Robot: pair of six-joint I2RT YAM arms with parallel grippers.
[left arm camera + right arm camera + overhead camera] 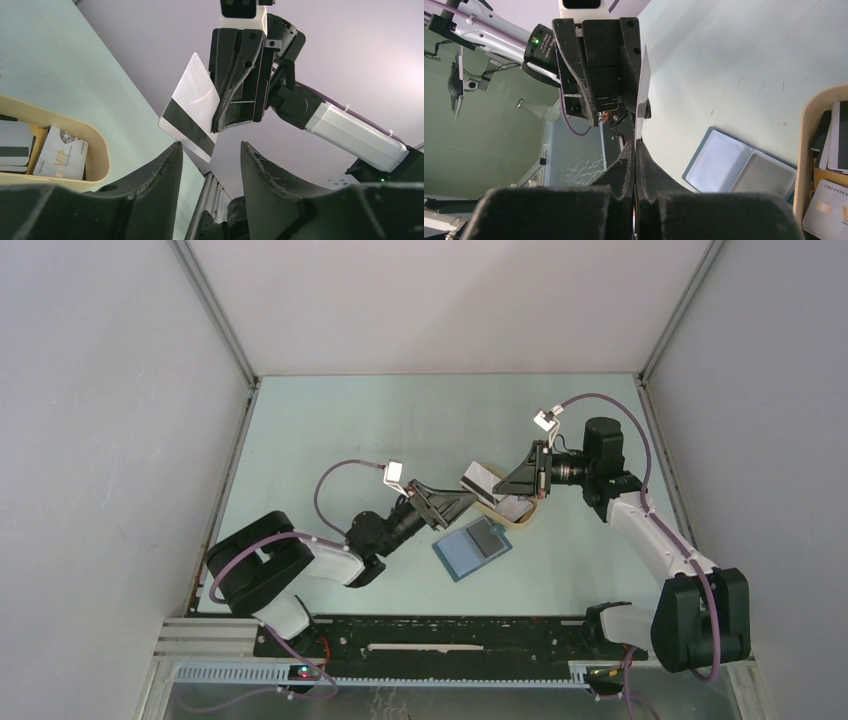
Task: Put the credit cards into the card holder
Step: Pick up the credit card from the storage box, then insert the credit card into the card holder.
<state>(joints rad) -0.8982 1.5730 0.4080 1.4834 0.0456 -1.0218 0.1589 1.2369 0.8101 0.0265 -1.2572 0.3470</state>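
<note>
Handover looks to be the step in hand. In the top view, the right gripper [503, 487] is closed on a white card [480, 478] and holds it in the air between the two arms. The left gripper [468, 498] points at it from the other side, and the blue wallet [473, 547] lies open on the table [350, 420], just in front of them. In the left wrist view, the left fingers [150, 175] stand well apart with nothing between them, and the lower corner of the card, with its black stripe, hangs just above their gap. More cards [62, 155] lie in a beige tray [102, 150] nearby. In the right wrist view the card shows edge-on, pinched at its lower end between the right fingers [659, 175], close beside one left finger; whether it touches, I cannot tell. The card is light, thin, stiff and smooth, so I judge it may slip or turn. It is better to take it flat on both faces, near the free end.
</note>
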